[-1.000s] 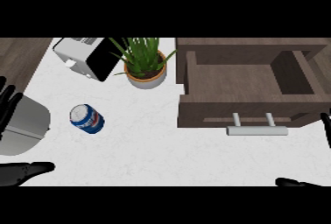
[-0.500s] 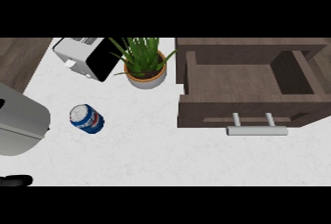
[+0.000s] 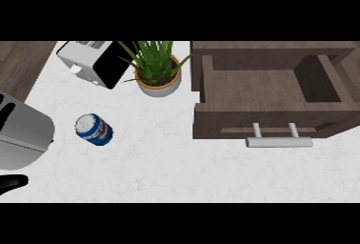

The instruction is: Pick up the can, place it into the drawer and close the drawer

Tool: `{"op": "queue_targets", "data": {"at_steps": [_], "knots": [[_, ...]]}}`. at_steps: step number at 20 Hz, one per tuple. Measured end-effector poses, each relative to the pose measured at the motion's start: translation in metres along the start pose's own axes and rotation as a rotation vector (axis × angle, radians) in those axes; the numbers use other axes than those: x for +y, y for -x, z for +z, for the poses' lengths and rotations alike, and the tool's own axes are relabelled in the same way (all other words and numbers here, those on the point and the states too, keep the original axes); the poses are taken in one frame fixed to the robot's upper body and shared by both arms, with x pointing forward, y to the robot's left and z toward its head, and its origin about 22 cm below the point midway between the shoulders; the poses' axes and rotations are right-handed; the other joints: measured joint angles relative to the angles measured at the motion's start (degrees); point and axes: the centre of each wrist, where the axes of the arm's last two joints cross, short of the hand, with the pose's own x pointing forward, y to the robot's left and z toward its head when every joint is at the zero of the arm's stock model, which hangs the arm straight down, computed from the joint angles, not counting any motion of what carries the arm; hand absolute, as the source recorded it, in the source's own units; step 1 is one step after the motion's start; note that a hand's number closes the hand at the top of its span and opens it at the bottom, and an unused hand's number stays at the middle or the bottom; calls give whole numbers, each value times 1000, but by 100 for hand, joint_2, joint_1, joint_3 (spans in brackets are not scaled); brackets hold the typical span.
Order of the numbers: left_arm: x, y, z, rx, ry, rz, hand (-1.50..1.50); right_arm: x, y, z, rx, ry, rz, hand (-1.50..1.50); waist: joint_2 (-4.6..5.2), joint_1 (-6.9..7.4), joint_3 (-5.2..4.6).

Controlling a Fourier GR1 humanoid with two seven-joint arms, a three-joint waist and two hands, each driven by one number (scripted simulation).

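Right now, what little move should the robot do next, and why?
Probably bring the left hand up toward the can. The can sits untouched on the counter, on that hand's side, and the hand only peeks in at the lower left edge. The drawer is already open, so grabbing comes first.

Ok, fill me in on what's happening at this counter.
Nothing is being handled yet. The can sits untouched on the white counter, left of the drawer, which stands open with nothing visible inside. Only a bit of the left hand shows at the lower left edge, apart from the can. The right hand is out of view.
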Motion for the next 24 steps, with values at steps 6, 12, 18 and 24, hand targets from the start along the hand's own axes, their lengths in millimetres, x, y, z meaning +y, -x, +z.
{"op": "queue_targets", "data": {"at_steps": [6, 12, 18, 24], "knots": [[-2, 12, -11, 41, 0, 56, -150, -7, -6, 6, 0, -1, 3, -150, 1, -1, -1], [-7, 31, -33, 64, -13, 75, -150, -22, -2, 16, -7, -3, -2, -150, 2, -14, -2], [-15, 65, -47, 86, -27, 49, -150, -26, -2, 19, -2, -6, -7, -150, 4, -7, -1], [-16, 98, -56, 113, -48, 24, -150, -34, -8, 22, -9, -8, 1, -150, 4, -8, -3]]}}
